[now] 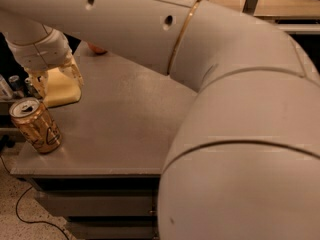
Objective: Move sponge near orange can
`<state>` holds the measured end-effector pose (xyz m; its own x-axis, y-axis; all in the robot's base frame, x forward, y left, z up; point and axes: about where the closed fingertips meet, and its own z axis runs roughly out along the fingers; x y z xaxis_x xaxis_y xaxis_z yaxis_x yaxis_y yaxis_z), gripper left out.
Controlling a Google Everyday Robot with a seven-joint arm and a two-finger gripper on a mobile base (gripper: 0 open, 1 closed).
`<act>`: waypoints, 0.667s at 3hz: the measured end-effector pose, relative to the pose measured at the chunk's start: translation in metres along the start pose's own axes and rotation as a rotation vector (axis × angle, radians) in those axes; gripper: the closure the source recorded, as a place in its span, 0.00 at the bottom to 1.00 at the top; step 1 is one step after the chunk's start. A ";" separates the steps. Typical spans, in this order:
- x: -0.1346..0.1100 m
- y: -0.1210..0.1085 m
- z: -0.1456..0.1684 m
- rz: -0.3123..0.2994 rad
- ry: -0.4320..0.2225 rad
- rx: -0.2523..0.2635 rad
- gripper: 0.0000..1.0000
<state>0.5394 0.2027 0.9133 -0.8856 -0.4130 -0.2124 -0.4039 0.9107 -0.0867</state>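
The pale yellow sponge (pixel 61 90) sits low at the table's (pixel 130 119) left edge, between the fingers of my gripper (pixel 56 80). The gripper reaches down from the upper left and is opening around the sponge. The sponge's lower edge appears to rest on the table top. The orange can (pixel 36 126) stands upright near the table's front left corner, a short gap in front of the sponge. My arm hides the sponge's upper part.
A reddish round object (pixel 97 49) lies at the table's far edge, partly behind my arm. Small silver cans (pixel 14 84) stand off the table's left side. My large arm (pixel 235 114) fills the right half. Drawers (pixel 100 204) are below; a cable (pixel 30 215) lies on the floor.
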 end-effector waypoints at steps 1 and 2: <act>-0.010 -0.005 0.001 0.048 -0.005 0.006 0.14; -0.016 -0.012 0.001 0.078 -0.010 0.011 0.00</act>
<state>0.5586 0.1985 0.9166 -0.9121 -0.3403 -0.2286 -0.3308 0.9403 -0.0801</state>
